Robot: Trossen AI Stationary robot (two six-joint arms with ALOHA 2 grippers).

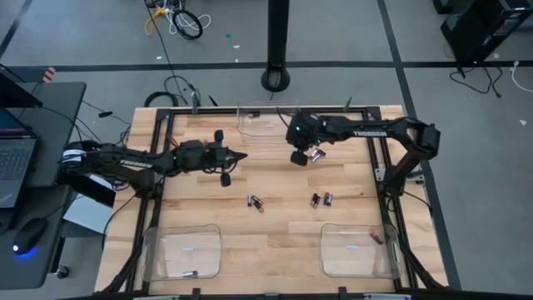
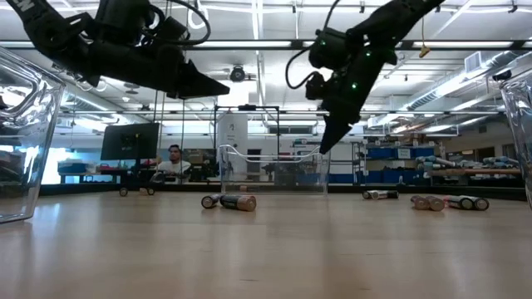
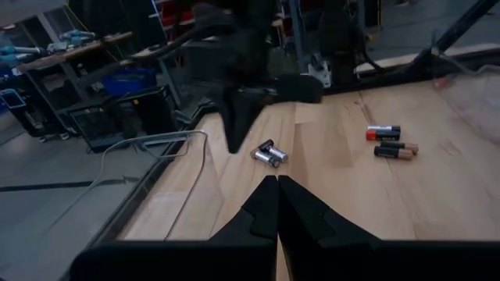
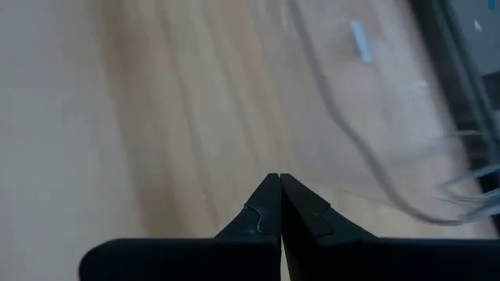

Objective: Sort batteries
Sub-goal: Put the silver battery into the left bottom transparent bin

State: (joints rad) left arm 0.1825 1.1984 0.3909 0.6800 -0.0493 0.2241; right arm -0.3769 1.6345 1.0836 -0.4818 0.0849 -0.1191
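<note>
Batteries lie loose on the wooden table: a silvery pair point(image 1: 316, 154), a group of three, a dark pair point(image 1: 254, 202) and a red-and-silver pair point(image 1: 321, 199). One more battery point(image 1: 190, 272) rests in the near left clear bin point(image 1: 181, 252), and one point(image 1: 376, 237) in the near right bin point(image 1: 358, 250). My right gripper point(image 1: 297, 158) is shut and slants down above the table, just left of the silvery pair point(image 3: 268, 154); it holds nothing point(image 4: 279, 179). My left gripper point(image 1: 241, 156) is shut, lies level well above the table point(image 2: 224, 85) and holds nothing point(image 3: 277, 181).
A third clear bin point(image 1: 262, 125) stands at the table's far edge, behind my right gripper. A black frame point(image 1: 383, 179) runs along the table's sides. Bare wood lies between the two near bins.
</note>
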